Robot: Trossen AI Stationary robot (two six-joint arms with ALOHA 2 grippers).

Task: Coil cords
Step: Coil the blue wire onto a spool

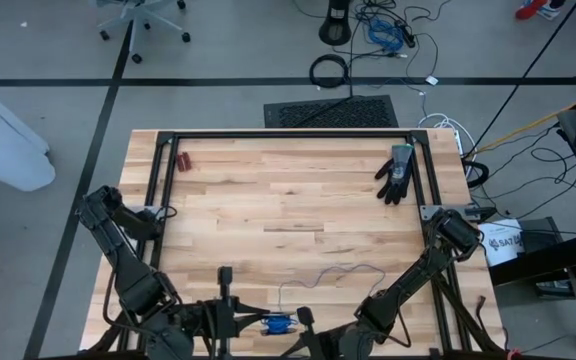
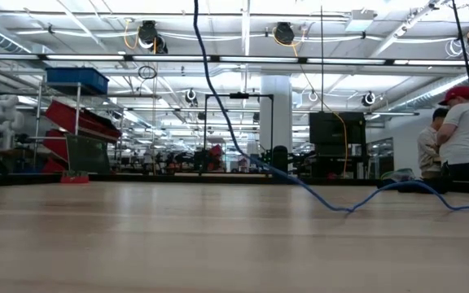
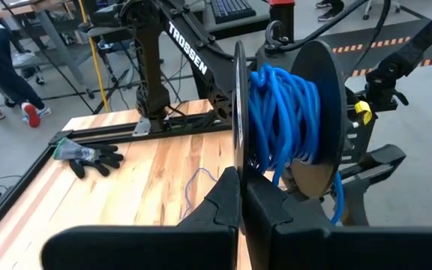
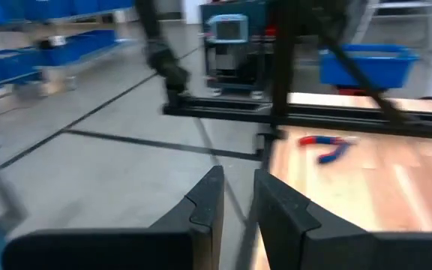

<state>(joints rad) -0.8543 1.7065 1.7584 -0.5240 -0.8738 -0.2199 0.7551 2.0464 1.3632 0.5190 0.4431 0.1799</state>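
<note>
My left gripper [image 3: 240,196] sits at the bottom edge of the high view, left of centre. Its two dark fingers are pinched together on the thin rim of a spool [image 3: 317,82]. The spool is two flat, round, dark discs with a gap between them. The cord [image 3: 280,112] is one thin, bright blue line, and most of it is wound in many loose turns between those discs. A few loops sag below the hub.

My right gripper [image 4: 238,196] is just right of the spool at the bottom centre of the high view. Its two fingers stand a narrow gap apart and hold nothing.

From the spool, the free length of cord [image 1: 338,270] runs onto the table [image 1: 288,200] in a shallow wavy curve, lower centre of the high view. It looks pale blue-grey there. In the low view the same cord [image 2: 218,89] drops from the top of the frame, touches the wood right of centre and trails off to the right edge.

The table is pale butcher-block wood in long strips, with a black metal frame around its far part. Farther off, one black glove [image 1: 398,172] lies flat at the upper right of the table, fingers spread. One pair of red-handled pliers [image 1: 185,160] lies at the upper left. Beyond the table, at the right edge of the low view, stand two people, one of them in a red cap and a white shirt.
</note>
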